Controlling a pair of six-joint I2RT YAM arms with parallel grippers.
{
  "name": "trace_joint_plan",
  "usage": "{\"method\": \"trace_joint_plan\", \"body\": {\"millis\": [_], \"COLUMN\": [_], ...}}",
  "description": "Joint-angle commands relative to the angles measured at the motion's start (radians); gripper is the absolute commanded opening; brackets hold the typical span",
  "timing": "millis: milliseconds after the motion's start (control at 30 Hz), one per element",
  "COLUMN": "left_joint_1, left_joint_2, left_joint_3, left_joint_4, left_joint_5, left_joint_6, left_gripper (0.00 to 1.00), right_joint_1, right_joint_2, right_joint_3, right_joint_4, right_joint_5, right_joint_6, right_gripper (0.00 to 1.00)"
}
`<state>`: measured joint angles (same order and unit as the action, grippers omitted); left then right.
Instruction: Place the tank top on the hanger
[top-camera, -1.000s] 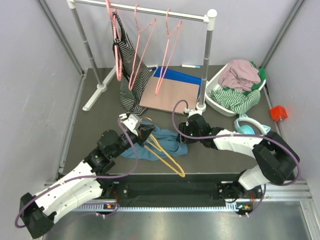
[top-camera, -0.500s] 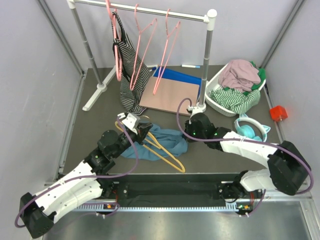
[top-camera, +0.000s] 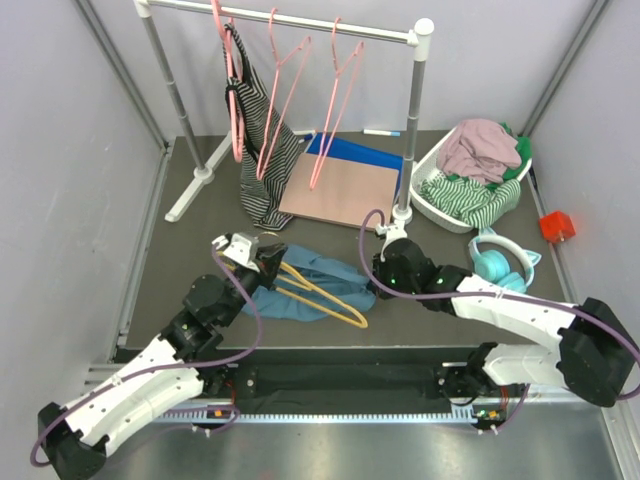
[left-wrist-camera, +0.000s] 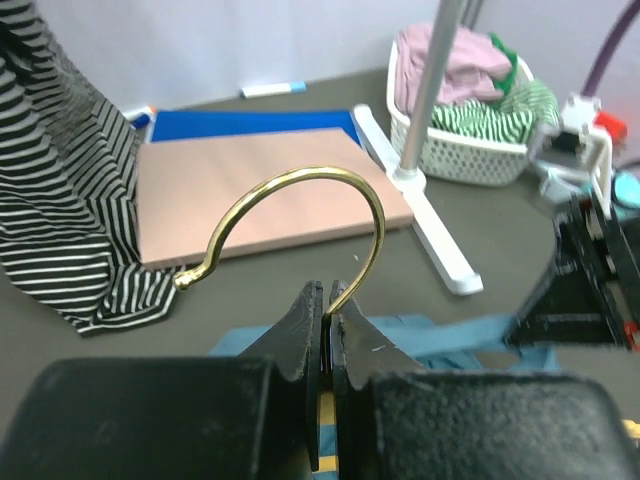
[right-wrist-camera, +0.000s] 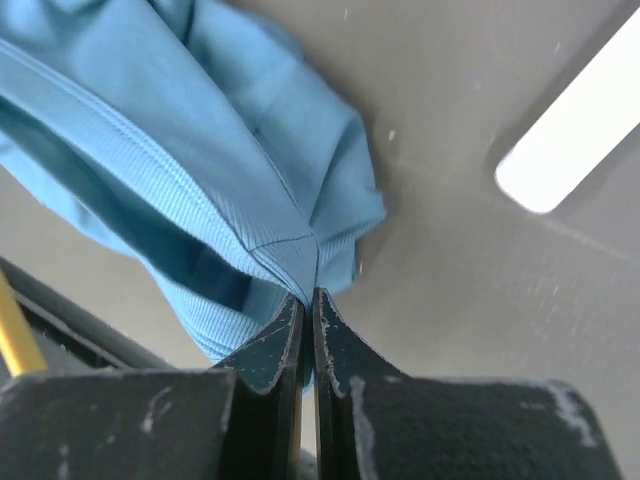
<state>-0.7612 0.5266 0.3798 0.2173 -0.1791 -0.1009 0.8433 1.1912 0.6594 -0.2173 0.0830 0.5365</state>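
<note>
The teal-blue tank top (top-camera: 318, 285) lies crumpled on the dark table between the two arms. The yellow-orange hanger (top-camera: 315, 296) is held above it, its brass hook (left-wrist-camera: 300, 200) pointing toward the rack. My left gripper (left-wrist-camera: 328, 302) is shut on the hook's stem just above the hanger's neck; in the top view that left gripper (top-camera: 268, 255) sits at the cloth's left end. My right gripper (right-wrist-camera: 309, 298) is shut on a ribbed hem of the tank top (right-wrist-camera: 200, 170), and in the top view the right gripper (top-camera: 382, 274) is at the cloth's right edge.
A white rack (top-camera: 410, 130) holds pink hangers (top-camera: 330, 110) and a striped garment (top-camera: 262, 150); its foot (left-wrist-camera: 430, 225) lies just right of the hook. A pink board (top-camera: 340, 190) lies behind, a white laundry basket (top-camera: 432, 200) and teal headphones (top-camera: 500, 260) at right.
My right gripper has shut on the tank top's edge and drawn back toward the right. My left arm carried the hanger's hook leftward, still holding the hanger above the cloth.
</note>
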Motion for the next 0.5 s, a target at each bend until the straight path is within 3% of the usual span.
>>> {"method": "trace_joint_plan", "body": {"millis": [0,467], "left_joint_1": [-0.001,-0.001], "left_joint_2": [-0.065,-0.088], "left_joint_3": [-0.028,-0.048], "left_joint_4": [0.086,0.097], "left_joint_5": [-0.091,-0.168], "left_joint_6": [-0.013,0.006], "left_gripper": [0.00,0.00], "right_joint_1": [0.043,0.162], "right_joint_2": [-0.062,-0.183], "right_joint_3": [-0.017,-0.023], "right_joint_4": [-0.040,-0.143], "right_joint_5": [0.009,-0.025], "right_joint_6": [0.036,0.134], "right_gripper": [0.00,0.00]}}
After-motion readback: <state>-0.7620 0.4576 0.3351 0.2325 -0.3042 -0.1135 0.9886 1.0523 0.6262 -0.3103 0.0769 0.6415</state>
